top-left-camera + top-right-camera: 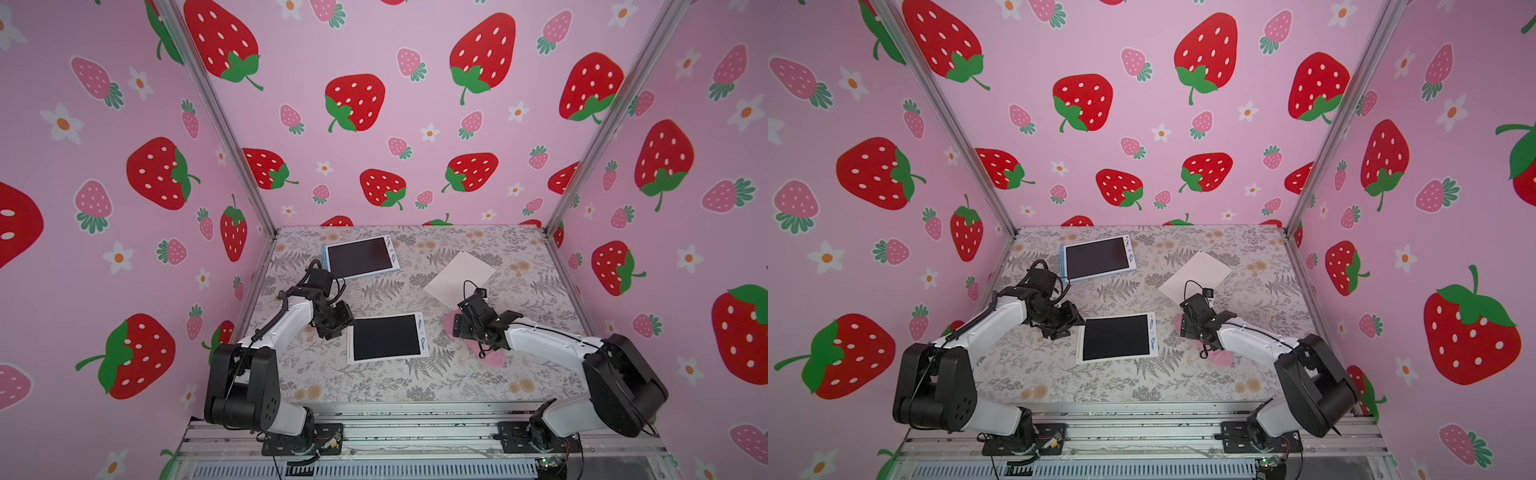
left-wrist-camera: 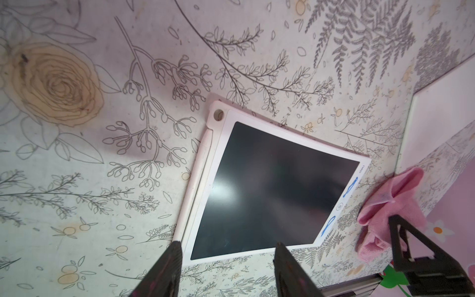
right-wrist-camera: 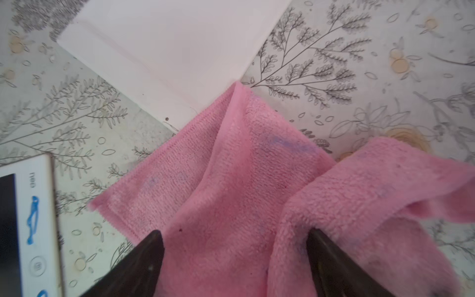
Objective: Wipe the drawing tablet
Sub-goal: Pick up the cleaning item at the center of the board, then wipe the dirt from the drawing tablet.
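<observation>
The drawing tablet [image 1: 386, 337] [image 1: 1116, 337] lies flat mid-table: white frame, dark blank screen [image 2: 270, 190], blue scribbles on its right border [image 3: 33, 221], a white stylus [image 2: 198, 185] clipped to its left side. My left gripper [image 1: 332, 328] [image 2: 228, 254] is open at the tablet's left edge, its fingertips over that edge with nothing gripped. A crumpled pink cloth [image 1: 494, 358] [image 3: 231, 167] lies just right of the tablet. My right gripper [image 1: 459, 326] [image 3: 235, 236] is down on the cloth, open wide, with cloth between its fingers and a fold draped over one fingertip.
A second tablet [image 1: 360, 257] with a blue edge lies at the back left. A white sheet [image 1: 459, 274] [image 3: 167, 51] lies behind the cloth, its corner touching it. Strawberry-print walls close three sides; a metal rail [image 1: 415, 428] runs along the front.
</observation>
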